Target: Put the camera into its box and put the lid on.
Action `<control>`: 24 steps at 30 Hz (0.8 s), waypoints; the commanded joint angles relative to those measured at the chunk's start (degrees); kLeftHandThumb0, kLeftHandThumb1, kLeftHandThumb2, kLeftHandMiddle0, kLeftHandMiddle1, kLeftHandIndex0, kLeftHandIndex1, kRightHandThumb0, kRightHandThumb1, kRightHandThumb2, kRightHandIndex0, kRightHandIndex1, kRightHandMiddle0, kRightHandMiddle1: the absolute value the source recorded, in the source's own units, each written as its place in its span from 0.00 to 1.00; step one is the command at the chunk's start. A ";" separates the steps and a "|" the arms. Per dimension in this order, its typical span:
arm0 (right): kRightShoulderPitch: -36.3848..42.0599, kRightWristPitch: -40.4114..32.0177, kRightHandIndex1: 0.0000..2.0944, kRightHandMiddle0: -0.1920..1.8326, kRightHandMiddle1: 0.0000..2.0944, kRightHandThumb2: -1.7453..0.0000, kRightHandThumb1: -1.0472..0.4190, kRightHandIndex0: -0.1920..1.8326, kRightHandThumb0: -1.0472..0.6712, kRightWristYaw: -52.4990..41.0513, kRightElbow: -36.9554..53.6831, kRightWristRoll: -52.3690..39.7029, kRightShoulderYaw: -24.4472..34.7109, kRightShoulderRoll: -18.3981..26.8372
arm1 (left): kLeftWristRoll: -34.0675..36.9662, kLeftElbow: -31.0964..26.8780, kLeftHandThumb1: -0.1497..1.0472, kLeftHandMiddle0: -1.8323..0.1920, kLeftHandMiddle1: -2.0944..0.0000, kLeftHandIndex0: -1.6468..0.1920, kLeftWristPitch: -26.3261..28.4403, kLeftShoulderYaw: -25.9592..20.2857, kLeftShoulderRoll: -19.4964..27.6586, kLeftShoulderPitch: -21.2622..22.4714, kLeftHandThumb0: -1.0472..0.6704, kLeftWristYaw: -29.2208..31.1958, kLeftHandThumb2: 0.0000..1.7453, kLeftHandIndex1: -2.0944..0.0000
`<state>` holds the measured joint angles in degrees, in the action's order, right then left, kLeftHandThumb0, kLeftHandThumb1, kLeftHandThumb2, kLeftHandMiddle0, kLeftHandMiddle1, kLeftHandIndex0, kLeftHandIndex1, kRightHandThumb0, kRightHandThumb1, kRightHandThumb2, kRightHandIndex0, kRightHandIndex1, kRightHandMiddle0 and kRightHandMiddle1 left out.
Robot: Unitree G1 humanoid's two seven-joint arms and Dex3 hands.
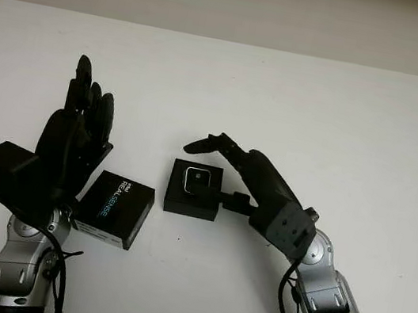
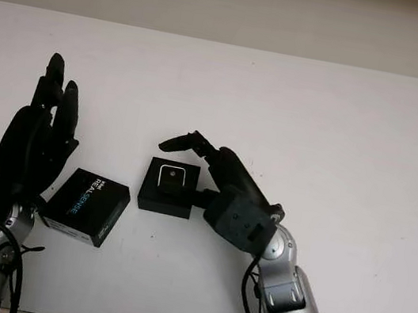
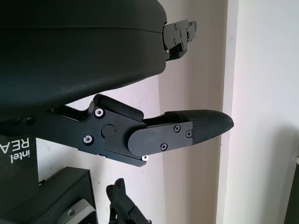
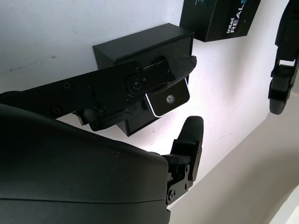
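Broadly, a white rectangular table (image 1: 297, 107) carries everything. Left hand (image 1: 75, 138), black, is raised above the table's near left part, fingers (image 1: 90, 100) extended upward and uncurled, holding nothing.

Right hand (image 1: 256, 184), black, reaches in from the near right. Its upper fingers (image 1: 215, 145) arch over the far edge of the box; its lower finger (image 1: 235, 203) reaches over the top of the box, across the camera. In the right wrist view one finger (image 4: 154, 74) crosses above the camera and another (image 4: 189, 137) stands just beside the box's edge. Fingers partly curled; a firm grasp on anything cannot be told.

Black rectangular cardboard lid printed "intel REALSENSE" (image 1: 114, 210) lies flat on the table, just below and right of the left hand's fingers, partly under its palm, apart from the box.

Small open black square box (image 1: 194, 190) sits between the two hands, directly beneath the right hand's fingertips.

Small silver-edged camera with dark face (image 1: 197, 179) rests inside the box, under the arch of the right fingers, lens side up.
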<state>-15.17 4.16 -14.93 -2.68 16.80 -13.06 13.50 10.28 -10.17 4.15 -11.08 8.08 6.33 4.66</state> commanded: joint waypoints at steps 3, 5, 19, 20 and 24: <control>1.21 5.32 0.08 0.18 0.48 0.97 0.05 0.19 0.30 3.92 1.51 5.39 -0.83 2.67 | -0.24 -1.59 1.00 1.00 1.00 1.00 -0.40 0.52 -0.36 -0.49 0.17 -0.14 0.32 1.00; 1.99 9.90 0.08 0.20 0.47 0.97 0.06 0.21 0.30 9.37 1.79 12.50 -1.97 4.82 | -0.27 -2.08 1.00 1.00 1.00 1.00 0.08 0.63 -0.45 -0.71 0.17 -0.34 0.32 1.00; 6.21 16.97 0.06 0.22 0.41 0.97 0.06 0.21 0.31 15.42 4.46 20.99 -2.38 8.79 | -0.18 -3.52 1.00 1.00 1.00 1.00 1.36 1.29 -1.00 -1.41 0.18 -0.79 0.33 1.00; 6.23 17.09 0.06 0.22 0.41 0.97 0.06 0.21 0.31 15.54 4.32 21.35 -2.42 9.01 | -0.19 -3.55 1.00 1.00 1.00 1.00 1.31 1.32 -1.06 -1.45 0.18 -0.83 0.33 1.00; 6.00 17.54 0.06 0.23 0.40 0.97 0.06 0.21 0.32 16.15 3.66 23.04 -2.62 9.78 | -0.22 -3.61 1.00 1.00 1.00 1.00 1.34 1.37 -1.31 -1.63 0.18 -1.00 0.33 1.00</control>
<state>-9.13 21.08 0.85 0.80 39.47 -15.44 22.51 10.14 -12.71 5.44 -9.93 6.91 5.30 3.77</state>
